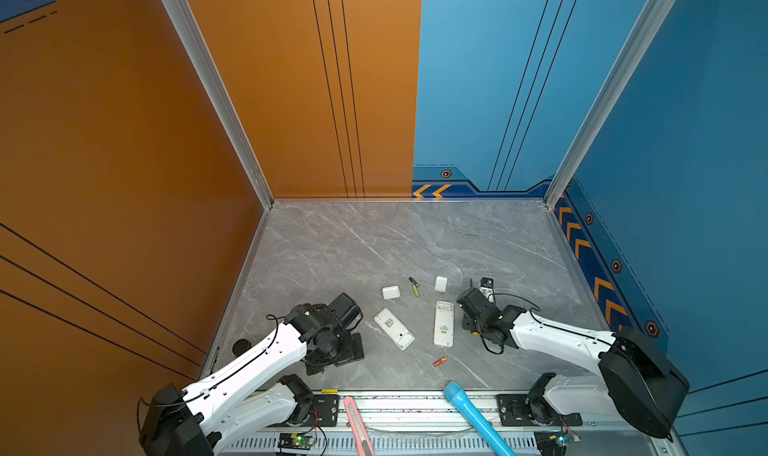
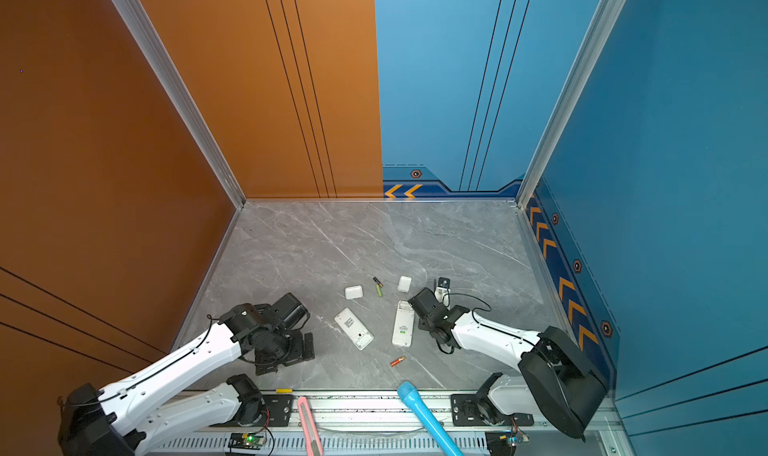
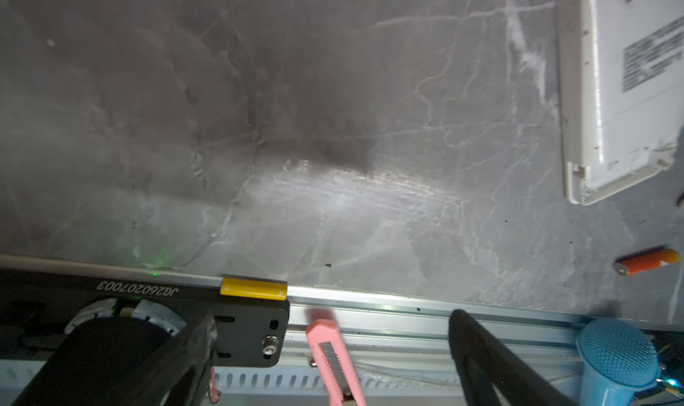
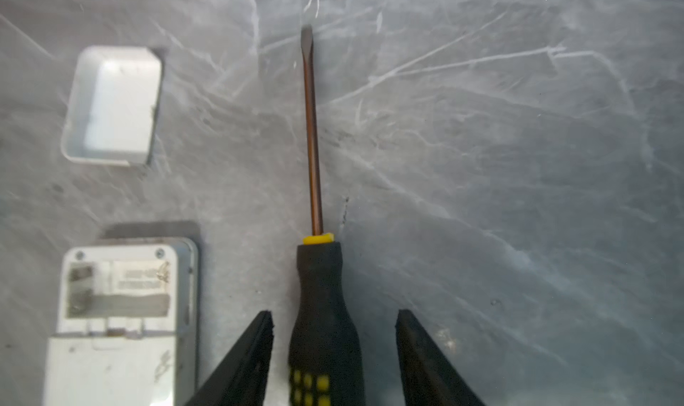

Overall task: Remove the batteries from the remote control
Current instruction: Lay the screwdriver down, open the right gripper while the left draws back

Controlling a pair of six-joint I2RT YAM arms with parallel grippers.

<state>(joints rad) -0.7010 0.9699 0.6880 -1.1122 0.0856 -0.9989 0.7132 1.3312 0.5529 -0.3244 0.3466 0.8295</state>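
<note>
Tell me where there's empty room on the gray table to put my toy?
The whole far half of the table is bare, from the back walls to the two white battery covers. A smaller patch lies by the front rail, between the left arm and the red-orange battery. Crowded: the middle, with two remotes and the screwdriver.

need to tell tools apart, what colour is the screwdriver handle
Screwdriver handle: black with yellow squares and collar; best in right wrist view.
</note>
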